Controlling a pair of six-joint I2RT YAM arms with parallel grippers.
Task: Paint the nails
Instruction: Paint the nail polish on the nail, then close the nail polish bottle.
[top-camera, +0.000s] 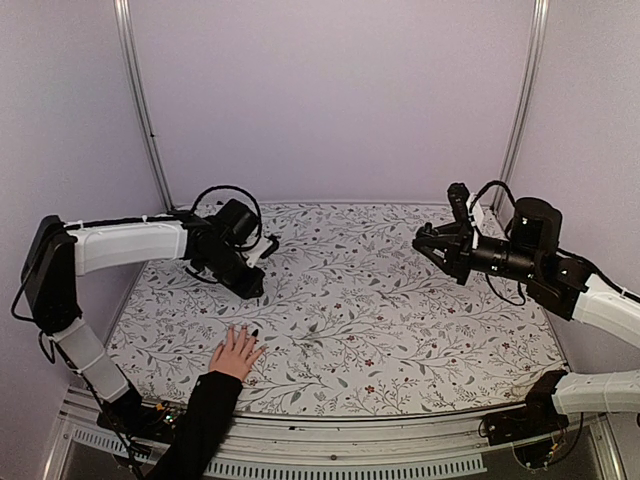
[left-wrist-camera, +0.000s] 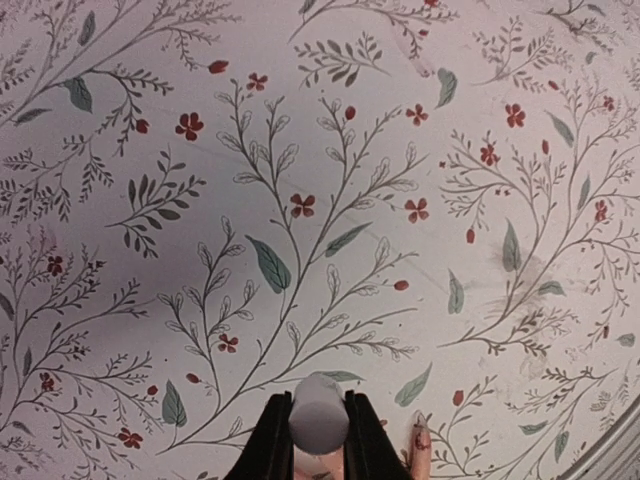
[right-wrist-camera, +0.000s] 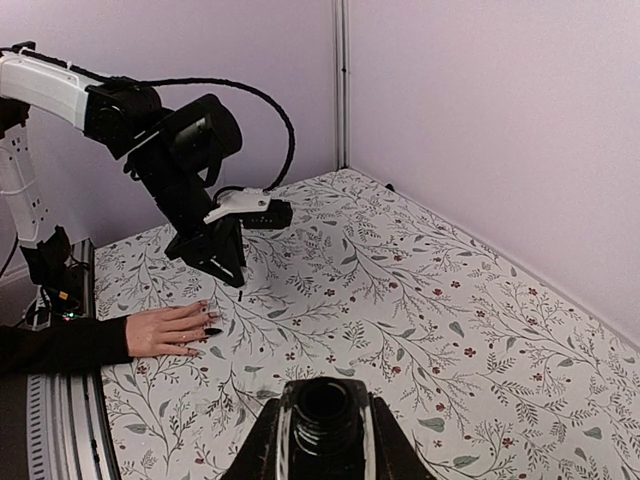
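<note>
Honestly the nails (right-wrist-camera: 211, 330) are hard to read here. From overhead they're tiny, though one looks dark, and the right wrist view shows a couple that look dark. The left wrist view catches just one fingertip (left-wrist-camera: 421, 440), cut off at the bottom edge, and its nail looks blotchy.

The hand (top-camera: 237, 352) lies flat with fingers spread at the near-left of the floral counter (top-camera: 400, 330). Its black sleeve (top-camera: 200, 420) runs off the front edge.

The left gripper (top-camera: 250, 283) hangs just beyond the fingertips, clamped on a white cap (left-wrist-camera: 320, 412), and whatever's under the cap is hidden. The right gripper (right-wrist-camera: 325, 440) is well apart on the right, pinched around a dark open-necked bottle (right-wrist-camera: 325, 400) whose body is cut off by the frame.
</note>
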